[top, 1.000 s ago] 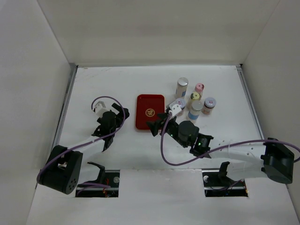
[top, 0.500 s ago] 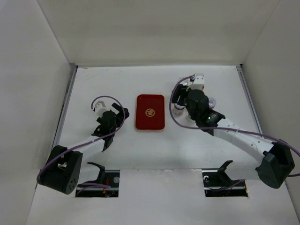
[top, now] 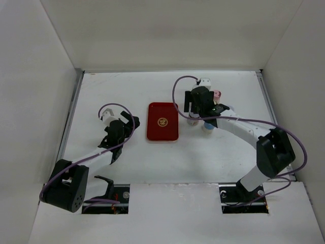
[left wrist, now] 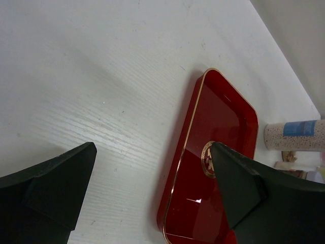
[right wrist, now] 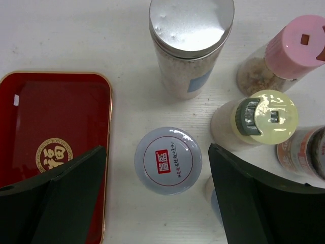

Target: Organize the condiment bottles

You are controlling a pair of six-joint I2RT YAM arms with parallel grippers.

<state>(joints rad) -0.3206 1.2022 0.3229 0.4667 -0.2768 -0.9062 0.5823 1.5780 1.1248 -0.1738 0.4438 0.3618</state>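
Observation:
In the right wrist view my right gripper (right wrist: 156, 152) is open, its jaws straddling from above the bottle with the red-marked white cap (right wrist: 168, 160), not touching it. Behind it stands the silver-capped jar (right wrist: 191, 20). To the right are the pink-capped bottle (right wrist: 299, 46), the yellow-capped bottle (right wrist: 264, 114) and a jar cut off by the frame edge (right wrist: 304, 152). A bluish bottle (right wrist: 214, 199) is mostly hidden under the right finger. My left gripper (left wrist: 152, 152) is open and empty over bare table left of the red tray (left wrist: 218, 132).
The flat red tray (top: 163, 122) lies mid-table, just left of the bottle cluster (top: 217, 94). My right arm (top: 238, 127) reaches across the right half. White walls enclose the table on the left, back and right.
My right arm has swung from the tray's front right corner back and right, and now hovers over the bottle cluster. The left arm has not moved.

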